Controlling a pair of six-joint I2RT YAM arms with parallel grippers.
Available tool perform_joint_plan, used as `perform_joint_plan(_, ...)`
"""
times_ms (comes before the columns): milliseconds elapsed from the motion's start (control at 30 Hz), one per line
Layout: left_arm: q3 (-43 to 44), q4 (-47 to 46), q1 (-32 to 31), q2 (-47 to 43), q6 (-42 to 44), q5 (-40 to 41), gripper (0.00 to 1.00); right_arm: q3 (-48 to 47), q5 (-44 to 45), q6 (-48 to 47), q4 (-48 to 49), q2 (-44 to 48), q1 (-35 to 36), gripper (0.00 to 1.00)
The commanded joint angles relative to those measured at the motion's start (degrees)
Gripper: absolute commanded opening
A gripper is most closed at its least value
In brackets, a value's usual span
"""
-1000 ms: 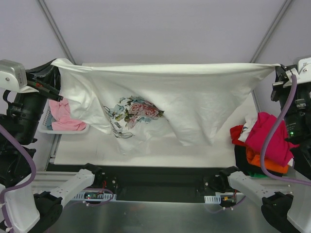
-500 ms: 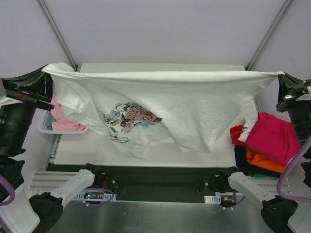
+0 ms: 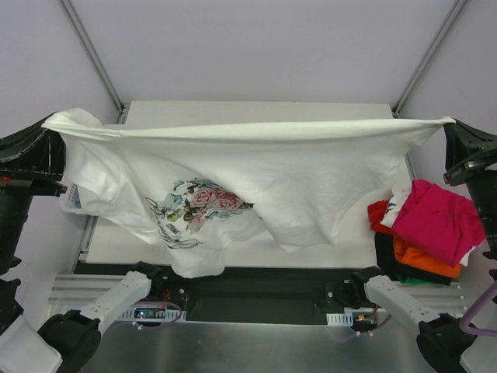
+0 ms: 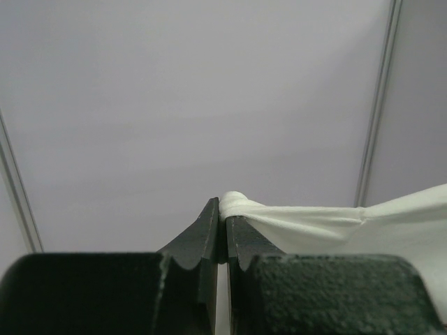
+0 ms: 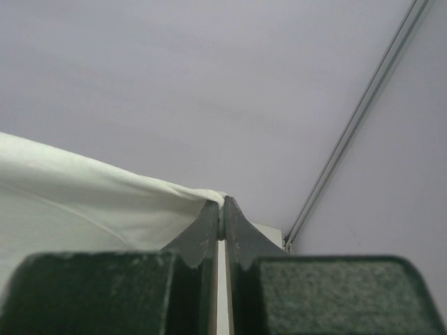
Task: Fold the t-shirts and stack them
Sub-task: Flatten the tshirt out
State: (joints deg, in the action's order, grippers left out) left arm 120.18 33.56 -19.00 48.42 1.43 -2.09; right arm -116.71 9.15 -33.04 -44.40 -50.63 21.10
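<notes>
White t-shirt (image 3: 326, 163): held up in the air and stretched across the whole width of the table (image 3: 256, 109). Its top edge is a taut, nearly straight line from left to right.
Body of the shirt: hangs from that edge in loose folds. The lowest fold, left of the middle, droops over the table's near edge.
Flower print (image 3: 206, 203): faces the overhead camera, left of centre, creased by the folds.
Left corner of the shirt: a small bunched knob of cloth sits right at the tips of the left gripper (image 4: 223, 222). From there the cloth runs off to the right in the wrist view.
Left jaws: pressed together, pinching that knob, with no gap showing between them.
Right corner of the shirt: a thin edge of cloth is caught at the very tips of the right gripper (image 5: 222, 207), and the cloth slopes away to the left.
Right jaws: closed tight on that edge.
Gripper positions: one beyond each side edge of the table, both raised.
Pile of t-shirts: on the table's right side, with a magenta one (image 3: 435, 221) on top, an orange one (image 3: 419, 256) beneath it, a dark one (image 3: 392, 260) lowest and a red one (image 3: 378, 216) at the left. The hanging shirt is near the pile, but contact cannot be told.
</notes>
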Motion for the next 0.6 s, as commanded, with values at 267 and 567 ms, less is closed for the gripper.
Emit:
perform_joint_plan(267,-4.1,-4.1,1.0,-0.2,0.1,3.6,0.0,2.0,5.1,-0.5,2.2,1.5,-1.0,0.03)
perform_joint_plan(567,-12.8,-11.0,1.0,4.1,5.8,6.5,0.0,9.5,7.2,-4.0,6.3,-1.7,-1.0,0.03)
